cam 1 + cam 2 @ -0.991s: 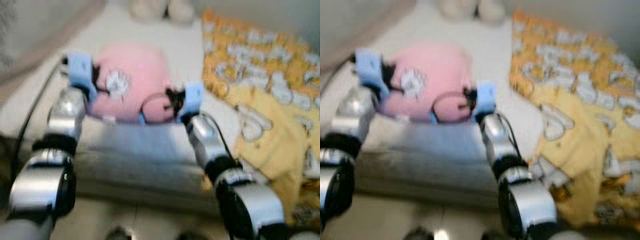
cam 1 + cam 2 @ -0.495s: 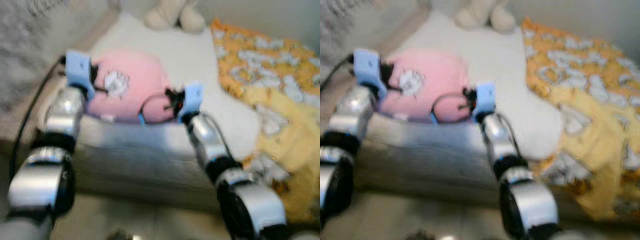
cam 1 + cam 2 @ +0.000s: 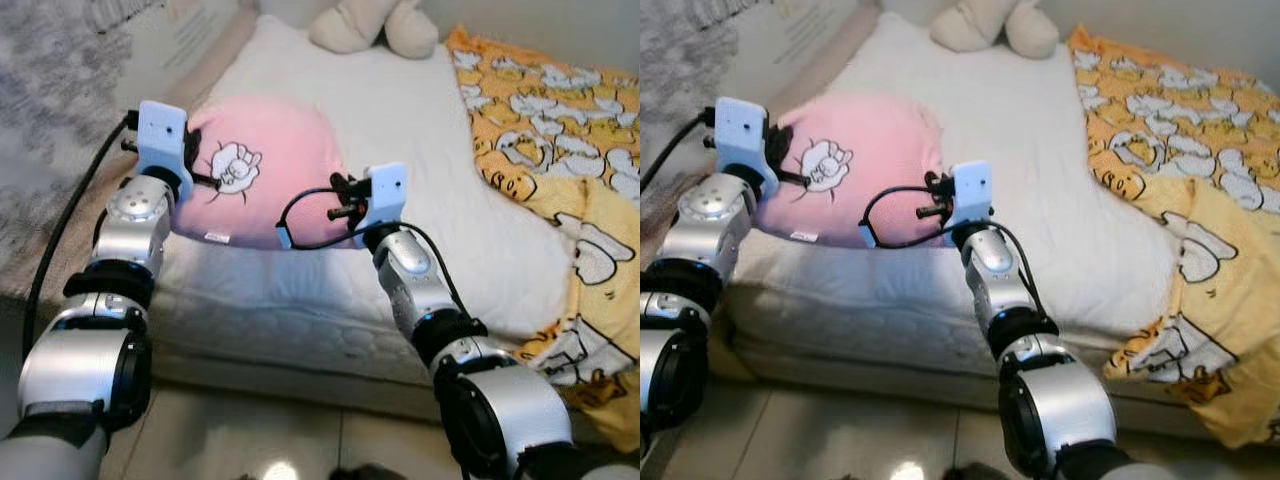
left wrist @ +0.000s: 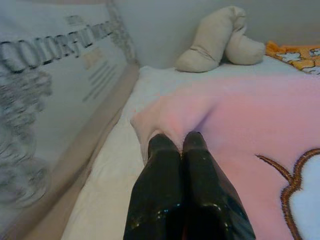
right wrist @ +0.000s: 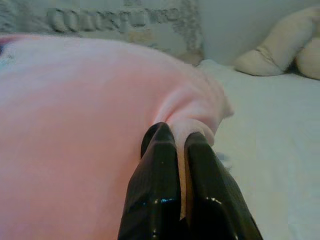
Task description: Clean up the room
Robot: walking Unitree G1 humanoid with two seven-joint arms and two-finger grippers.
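A round pink cushion [image 3: 265, 170] with a white cat patch is over the near left corner of the white mattress [image 3: 420, 140]. Both arms reach out to it, one on each side. My left gripper [image 4: 178, 140] is shut on a pinch of the pink cushion [image 4: 250, 115] at its left edge. On the opposite edge, the right gripper [image 5: 178, 135] is shut on a fold of the same pink cushion [image 5: 75, 110]. The cushion is held up, above the mattress.
A cream plush toy [image 3: 375, 25] lies at the head of the mattress. A yellow and orange duck-print blanket [image 3: 560, 130] covers the right side and hangs over the front edge. A grey patterned wall panel [image 3: 60, 90] runs along the left. Tiled floor [image 3: 250, 440] lies below.
The camera has swung and the picture has sharpened. Both grippers keep their hold on the pink cushion, which stays in about the same place between the arms.
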